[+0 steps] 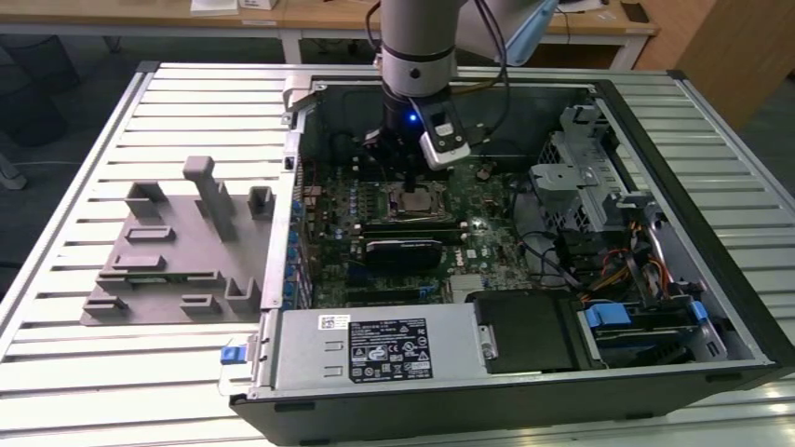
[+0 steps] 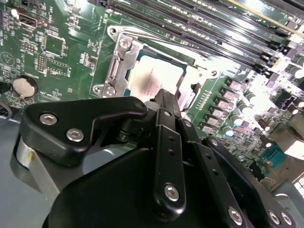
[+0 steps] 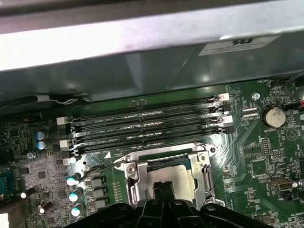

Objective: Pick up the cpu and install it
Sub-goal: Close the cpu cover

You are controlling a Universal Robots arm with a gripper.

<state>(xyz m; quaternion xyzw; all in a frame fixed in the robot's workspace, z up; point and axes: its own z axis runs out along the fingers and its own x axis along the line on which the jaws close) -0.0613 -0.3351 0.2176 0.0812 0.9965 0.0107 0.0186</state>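
Observation:
The cpu (image 1: 419, 201) (image 2: 154, 78) (image 3: 183, 176), a flat square chip with a silvery top, lies inside the metal socket frame (image 3: 131, 180) on the green motherboard (image 1: 478, 237). My gripper (image 1: 410, 183) (image 2: 166, 96) (image 3: 164, 187) hangs straight over it from the arm, inside the open computer case. Its two black fingers (image 3: 159, 190) are pressed together, with their tips just above the chip's far half. Whether the tips touch the plate is hidden. Nothing sits between the fingers.
Several memory slots (image 3: 147, 126) run beside the socket. A black module (image 1: 404, 251) lies on the board toward the power supply (image 1: 372, 349). A drive cage and cables (image 1: 597, 205) fill the case's right side in the exterior view. A grey fixture (image 1: 174, 251) stands outside, left.

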